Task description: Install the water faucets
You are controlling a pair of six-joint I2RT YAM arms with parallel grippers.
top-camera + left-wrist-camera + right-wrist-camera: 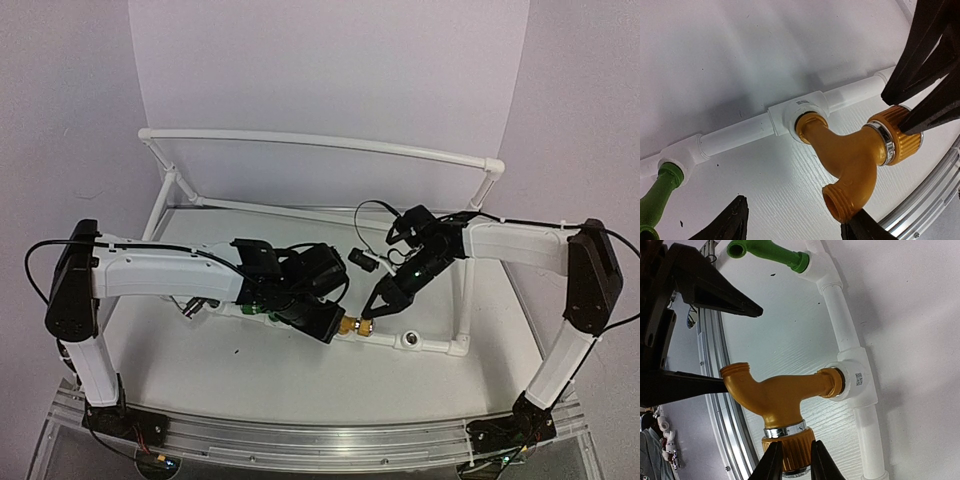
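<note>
Pipe frame (320, 143) of white plastic stands on the desk (300, 375) in the top view, with both arms reaching in to its front bar. The brass faucet (350, 326) sits on that bar between the left fingers (325, 322) and the right fingers (380, 300). The green faucet (262, 308) is just to its left, half hidden under the left arm.

From the left wrist, the brass faucet (850, 155) is seated in a tee socket of the pipe frame (740, 135), spout toward the camera. The left fingers (732, 222) are spread wide, one tip beside the spout mouth. The right fingers (930, 100) pinch its ribbed knob. The green faucet (655, 195) stands in the next socket.

From the right wrist, the right fingers (771, 465) pinch the ribbed knob of the brass faucet (780, 395) from both sides. One of the left fingers (715, 295) touches the spout rim; the other stands well apart. The green faucet (770, 250) sits in a farther socket, near the aluminium rail (715, 365) at the desk's edge
</note>
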